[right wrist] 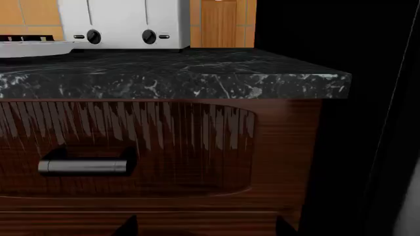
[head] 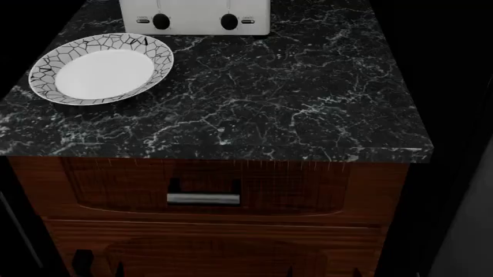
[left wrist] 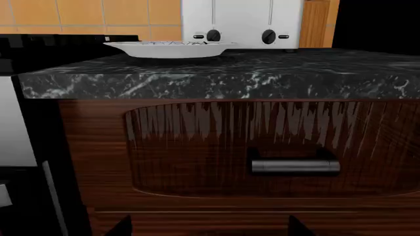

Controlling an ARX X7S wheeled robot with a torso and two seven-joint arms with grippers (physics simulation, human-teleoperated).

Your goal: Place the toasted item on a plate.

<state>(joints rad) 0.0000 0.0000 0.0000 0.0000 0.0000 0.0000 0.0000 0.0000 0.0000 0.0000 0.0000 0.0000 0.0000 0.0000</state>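
Nothing of the task looks done yet. The plate [head: 100, 69] sits bare on the black marble counter [head: 254, 98], at the robot's left, just in front of the white toaster [head: 194, 16] that stands at the back edge. Its plain white centre holds nothing; only the black cracked pattern runs round the rim.

The bread is not visible in any view. From the head view the toaster is cut off at the top, so its slots cannot be seen, and both wrist views look at the toaster from low down, just above counter level, showing only its front with 2 knobs and 2 lever tracks. My guess is the slice is inside the toaster, but the pictures do not show it.

Both arms hang low in front of the cabinet, facing the drawer [head: 204, 184] with its metal handle [head: 203, 199]. Dark tips at the lower edge of each wrist view suggest the fingers, yet I cannot tell whether either pair is spread or pressed together. Neither holds anything that I can see.

So everything is left: raise an arm to the toaster, take out the slice, and carry it across to the plate. The drawer is closed, its contents hidden.
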